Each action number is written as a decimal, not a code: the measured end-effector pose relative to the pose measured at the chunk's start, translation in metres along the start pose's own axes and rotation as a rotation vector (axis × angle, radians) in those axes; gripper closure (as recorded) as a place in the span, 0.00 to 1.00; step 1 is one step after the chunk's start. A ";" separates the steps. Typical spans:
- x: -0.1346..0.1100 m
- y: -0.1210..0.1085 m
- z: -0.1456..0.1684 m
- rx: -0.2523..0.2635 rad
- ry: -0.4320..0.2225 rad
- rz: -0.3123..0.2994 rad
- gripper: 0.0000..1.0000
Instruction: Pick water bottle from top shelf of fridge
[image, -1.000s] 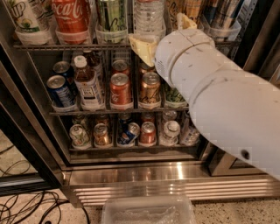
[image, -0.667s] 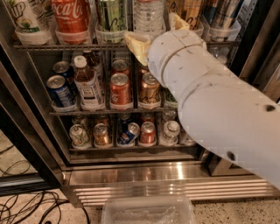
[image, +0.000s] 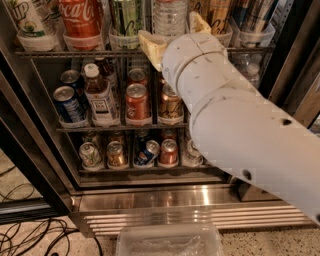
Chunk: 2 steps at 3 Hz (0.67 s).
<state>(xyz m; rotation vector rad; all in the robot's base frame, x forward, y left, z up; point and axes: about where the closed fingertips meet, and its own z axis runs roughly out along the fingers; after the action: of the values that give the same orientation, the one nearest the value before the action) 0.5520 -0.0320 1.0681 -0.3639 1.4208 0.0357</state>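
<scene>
**Camera view: reach done, grasp pending**

Gripper (image: 173, 34) was at the top shelf's (image: 60, 52) front edge, fingers (image: 150, 45) apart, flanking the water bottle (image: 169, 15). Bottle stood on the shelf, not lifted. Remaining, I judged: clamp, lift, withdraw from fridge (image: 175, 200).

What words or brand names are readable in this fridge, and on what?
"Coca-Cola": red can, top shelf.
"UP": white can, top left, partly cut off.
Label of the brown-drink bottle, and the short cans: too blurred to read.
On the water bottle: nothing readable; the gripper, at its base, bears none.
</scene>
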 end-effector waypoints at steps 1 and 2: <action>0.000 -0.001 0.006 0.020 -0.006 0.008 0.34; 0.002 -0.003 0.014 0.031 -0.005 0.016 0.34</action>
<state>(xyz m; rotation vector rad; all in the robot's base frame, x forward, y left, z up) 0.5659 -0.0312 1.0683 -0.3269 1.4182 0.0272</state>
